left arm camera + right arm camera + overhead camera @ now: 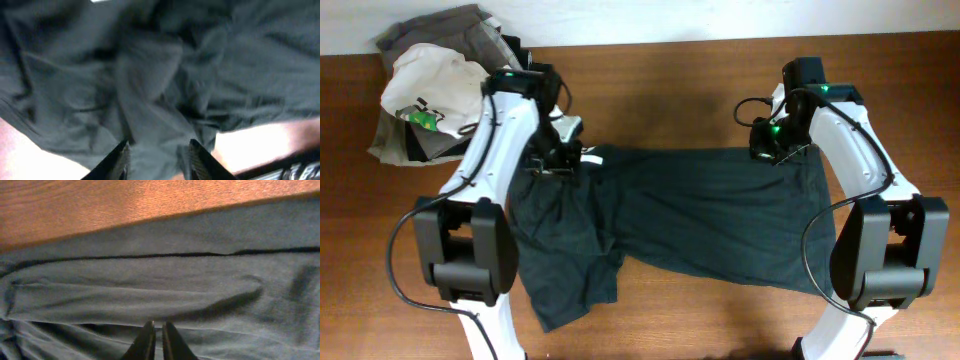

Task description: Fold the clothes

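The dark teal-black T-shirt (720,210) lies spread across the wooden table, flatter on the right and rumpled on the left, with one part hanging toward the front left. My left gripper (558,162) is over its rumpled upper left part. In the left wrist view its jaws (159,150) stand apart with bunched fabric (150,75) between and under them. My right gripper (772,152) is at the shirt's upper right edge. In the right wrist view its jaws (158,326) are nearly together, empty above the fabric (175,280).
A white garment with a green mark (430,85) lies on grey folded garments (450,30) at the back left corner. Bare wooden table (660,90) shows behind the shirt and along the front edge.
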Robot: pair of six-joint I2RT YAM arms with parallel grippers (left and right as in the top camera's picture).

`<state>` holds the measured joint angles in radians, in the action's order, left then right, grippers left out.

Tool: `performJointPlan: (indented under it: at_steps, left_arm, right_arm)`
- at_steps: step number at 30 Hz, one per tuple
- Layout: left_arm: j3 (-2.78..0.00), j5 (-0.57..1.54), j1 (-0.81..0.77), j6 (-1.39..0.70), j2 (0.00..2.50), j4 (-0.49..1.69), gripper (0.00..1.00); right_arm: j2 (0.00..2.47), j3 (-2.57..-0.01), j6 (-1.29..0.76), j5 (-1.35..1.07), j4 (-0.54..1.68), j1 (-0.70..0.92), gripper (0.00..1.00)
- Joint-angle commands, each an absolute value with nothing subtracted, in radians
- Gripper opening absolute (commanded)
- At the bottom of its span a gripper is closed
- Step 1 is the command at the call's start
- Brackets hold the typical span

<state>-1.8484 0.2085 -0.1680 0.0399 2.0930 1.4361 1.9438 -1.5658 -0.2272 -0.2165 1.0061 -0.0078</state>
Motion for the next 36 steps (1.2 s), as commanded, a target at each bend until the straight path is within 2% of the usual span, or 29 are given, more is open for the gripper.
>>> performJointPlan:
  at_steps: [1, 2, 3, 7, 14, 16, 21, 22, 31, 33, 36]
  left_arm:
    - [-1.833, 0.307, -0.171, 0.050, 2.133, 1.424, 0.50]
    - [-1.833, 0.298, -0.181, 0.050, 2.144, 1.420, 0.66]
    - [-1.833, 0.285, -0.192, 0.049, 2.154, 1.414, 0.68]
    - [-1.833, 0.255, -0.215, 0.014, 2.213, 1.360, 0.74]
    - [-1.833, 0.199, -0.216, -0.012, 2.275, 1.335, 0.74]
    - [-1.833, 0.181, -0.216, -0.012, 2.279, 1.330, 0.69]
    - [-1.834, 0.183, -0.218, -0.012, 2.278, 1.329, 0.04]
    - [-1.834, 0.183, -0.221, -0.012, 2.278, 1.337, 0.00]
    - [-1.888, 0.186, -0.330, -0.012, 2.162, 1.517, 0.01]
    - [-1.888, 0.173, -0.361, -0.012, 2.129, 1.586, 0.04]
    - [-1.885, 0.163, -0.386, -0.011, 2.126, 1.657, 0.16]
  right_arm:
    - [1.920, -1.560, -0.213, -0.240, 1.002, -0.006, 0.10]
    - [1.920, -1.560, -0.214, -0.240, 1.001, -0.006, 0.11]
    - [1.920, -1.560, -0.213, -0.240, 1.002, -0.006, 0.10]
    - [1.920, -1.559, -0.213, -0.240, 1.007, -0.006, 0.11]
    - [1.920, -1.559, -0.213, -0.239, 1.006, -0.006, 0.10]
    - [1.920, -1.559, -0.213, -0.235, 1.006, -0.006, 0.10]
    - [1.920, -1.559, -0.213, -0.232, 1.006, -0.006, 0.10]
    - [1.920, -1.559, -0.213, -0.232, 1.006, -0.007, 0.10]
    - [1.920, -1.559, -0.213, -0.225, 1.006, -0.007, 0.11]
    - [1.920, -1.559, -0.213, -0.225, 1.006, -0.007, 0.11]
    - [1.920, -1.559, -0.213, -0.225, 1.006, -0.007, 0.11]
